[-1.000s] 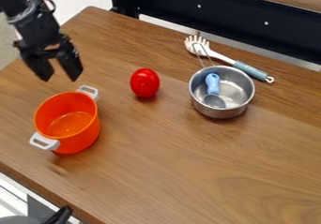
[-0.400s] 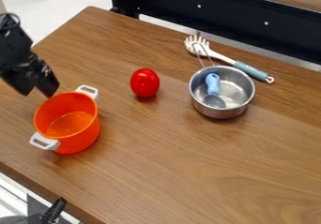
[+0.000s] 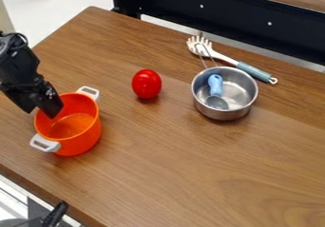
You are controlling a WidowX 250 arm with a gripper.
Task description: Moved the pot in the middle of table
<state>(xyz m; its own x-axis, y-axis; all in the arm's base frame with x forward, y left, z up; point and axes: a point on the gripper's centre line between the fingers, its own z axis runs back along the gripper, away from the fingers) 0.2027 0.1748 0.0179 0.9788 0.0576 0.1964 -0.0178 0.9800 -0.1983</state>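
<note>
On L side of tbl (image 3: 190,183), pot (image 3: 84,140) upright, w/ gripper (image 3: 39,111) spread wide at rim: 1 finger over opening, other outside. To R, tomato (image 3: 147,84), then pan (image 3: 219,113) w/ spoon (image 3: 215,85) inside & fork (image 3: 254,71) just behind.

The black WidowX 250 arm (image 3: 17,65) enters at the camera view's left edge, slanting down to the right. Its gripper (image 3: 41,113) points downward, tilted, fingers (image 3: 51,105) parted with a gap between the tips.
</note>
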